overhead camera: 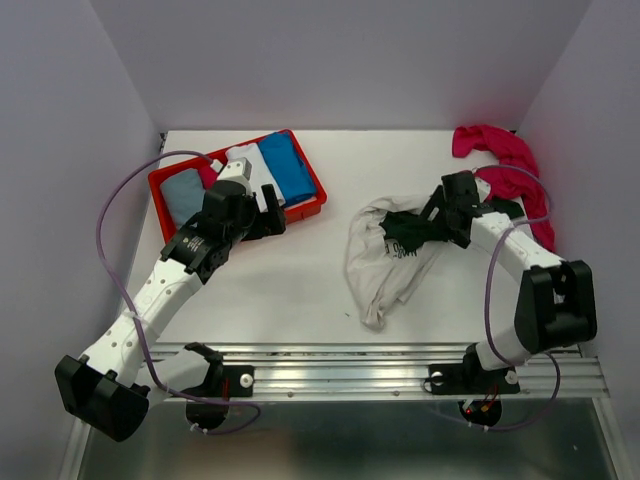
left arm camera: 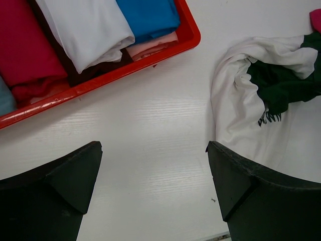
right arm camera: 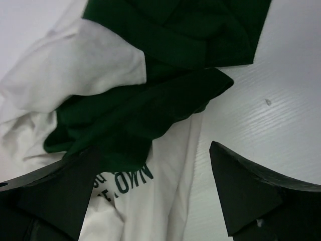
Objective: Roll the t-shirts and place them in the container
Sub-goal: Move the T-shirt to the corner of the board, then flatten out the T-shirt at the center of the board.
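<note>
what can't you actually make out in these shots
Chest print on the cream-white t-shirt: right wrist view, only some letters show; a green fold covers the rest.
Red tray: top view, the left arm covers part of its contents.
Magenta t-shirt: top view, partly behind the right arm; left wrist view, cut off by the edge.

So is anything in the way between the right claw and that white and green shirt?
Nothing visible is. The right gripper is directly over the crumpled cream-and-green t-shirt with its jaws open, and only that shirt's own cloth lies beneath it. The pink t-shirt lies off by the far right wall, not between them.
</note>
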Motion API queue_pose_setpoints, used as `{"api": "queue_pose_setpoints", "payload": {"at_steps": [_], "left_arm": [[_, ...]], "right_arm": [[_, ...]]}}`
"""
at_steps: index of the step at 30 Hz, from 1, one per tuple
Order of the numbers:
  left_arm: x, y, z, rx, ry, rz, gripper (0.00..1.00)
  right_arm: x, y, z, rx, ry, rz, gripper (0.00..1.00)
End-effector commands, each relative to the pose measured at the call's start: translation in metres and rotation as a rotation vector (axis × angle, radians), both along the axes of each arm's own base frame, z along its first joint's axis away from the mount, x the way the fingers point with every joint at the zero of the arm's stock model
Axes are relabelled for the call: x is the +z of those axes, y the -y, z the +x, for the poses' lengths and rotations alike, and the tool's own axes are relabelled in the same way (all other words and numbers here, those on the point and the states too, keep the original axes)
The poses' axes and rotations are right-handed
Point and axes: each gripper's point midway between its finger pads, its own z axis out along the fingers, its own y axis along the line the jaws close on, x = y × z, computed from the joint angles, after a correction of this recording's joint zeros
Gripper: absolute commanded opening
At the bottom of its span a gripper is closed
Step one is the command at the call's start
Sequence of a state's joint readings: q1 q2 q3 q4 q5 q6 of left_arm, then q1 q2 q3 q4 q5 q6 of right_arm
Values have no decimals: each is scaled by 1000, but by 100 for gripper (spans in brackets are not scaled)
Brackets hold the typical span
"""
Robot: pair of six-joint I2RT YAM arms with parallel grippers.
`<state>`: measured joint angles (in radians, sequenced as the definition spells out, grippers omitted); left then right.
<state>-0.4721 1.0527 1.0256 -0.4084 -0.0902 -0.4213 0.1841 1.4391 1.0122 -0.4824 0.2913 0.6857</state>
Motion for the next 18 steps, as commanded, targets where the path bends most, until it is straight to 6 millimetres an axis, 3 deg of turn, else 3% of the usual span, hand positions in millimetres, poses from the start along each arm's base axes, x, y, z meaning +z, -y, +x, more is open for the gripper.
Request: {"api": "queue_pose_setpoints", "payload": {"at_steps": [1, 2, 4, 5, 6, 7, 8, 9, 11, 12, 14, 18], "left_arm": [[12, 5, -2, -21, 36, -32, 98], [12, 5, -2, -22, 36, -32, 97], [13, 5, -1, -20, 37, -33, 97], [13, 5, -3, -21, 31, -32, 97], [14, 5, -3, -18, 31, -34, 97], [14, 3, -4, -11, 30, -31, 97], [15, 0, -3, 6, 33, -26, 97], [16, -2, -3, 13, 36, -25, 97], [16, -9, -2, 46, 34, -3, 97], [19, -10, -1, 55, 41, 1, 97], [26, -15, 0, 72, 58, 17, 97], [39, -24, 3, 112, 86, 38, 98]], "right_arm": [[-26, -17, 26, 88, -23, 41, 94], [-32, -20, 30, 96, -27, 52, 90], [-36, -33, 43, 141, 4, 99, 59], [-42, -39, 45, 170, -7, 118, 26], [-33, -53, 51, 212, 16, 156, 10], [-26, -62, 53, 234, 31, 162, 1], [-5, -85, 56, 294, 72, 162, 1], [2, -96, 52, 327, 88, 153, 1], [49, -121, 52, 399, 175, 151, 1], [65, -144, 44, 464, 200, 174, 1], [119, -166, 33, 532, 315, 216, 1], [195, -172, 9, 598, 476, 312, 1]]}}
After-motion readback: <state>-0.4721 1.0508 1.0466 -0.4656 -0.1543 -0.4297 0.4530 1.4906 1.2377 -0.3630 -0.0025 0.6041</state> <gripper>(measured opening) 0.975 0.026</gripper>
